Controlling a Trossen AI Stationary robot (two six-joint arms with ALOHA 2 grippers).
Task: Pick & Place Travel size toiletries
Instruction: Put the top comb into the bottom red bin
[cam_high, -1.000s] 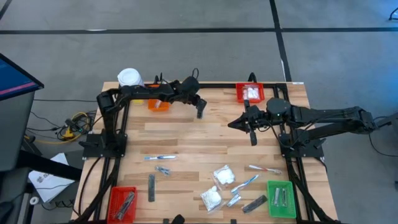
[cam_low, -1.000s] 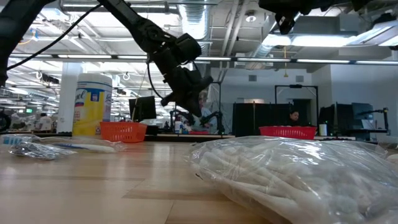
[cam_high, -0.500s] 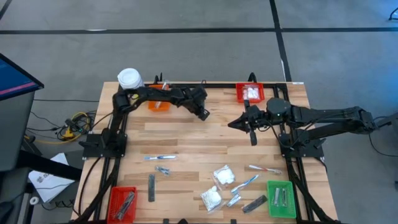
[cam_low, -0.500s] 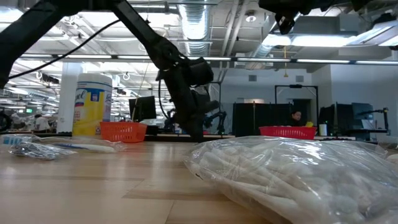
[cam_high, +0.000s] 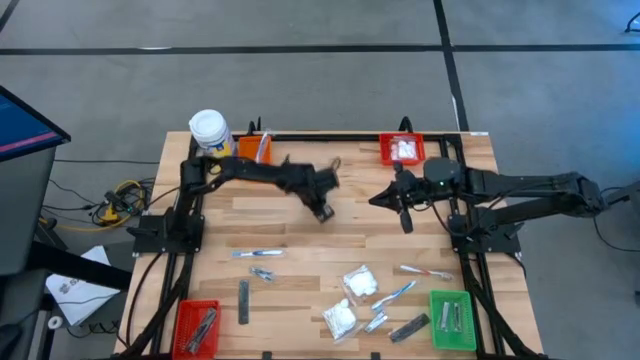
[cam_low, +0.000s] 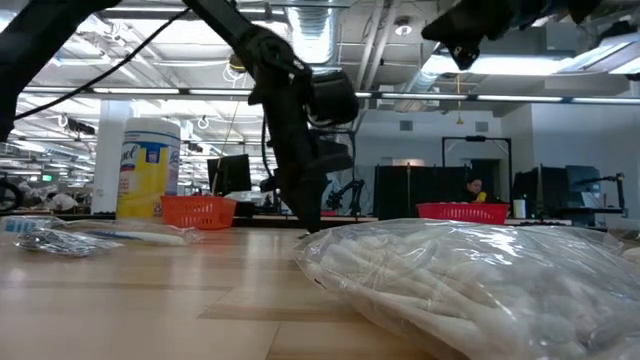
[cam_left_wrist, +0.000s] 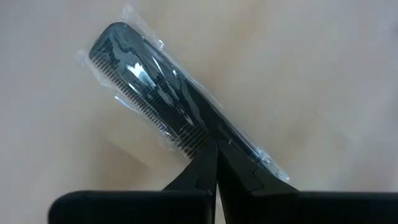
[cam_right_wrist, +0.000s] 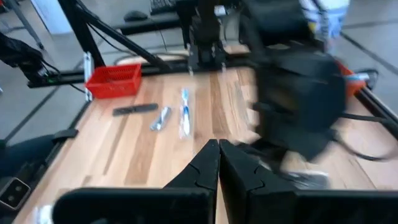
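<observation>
High view: left gripper (cam_high: 322, 211) at mid-frame, right gripper (cam_high: 404, 220) right of centre. Loose in the lower half: two white packets (cam_high: 360, 281), three toothbrushes (cam_high: 258, 253), two silvery sachets (cam_high: 262, 272), two dark bars (cam_high: 243, 301).
Low view: yellow jar (cam_low: 148, 168) at left, label script not legible.
Left wrist view: jaws pressed together, pinching the near end of a wrapped dark comb (cam_left_wrist: 165, 96).
Right wrist view: jaws pressed together.

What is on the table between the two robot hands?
Nothing: the high view shows only bare table between the left gripper, holding a comb, and the right gripper.
</observation>
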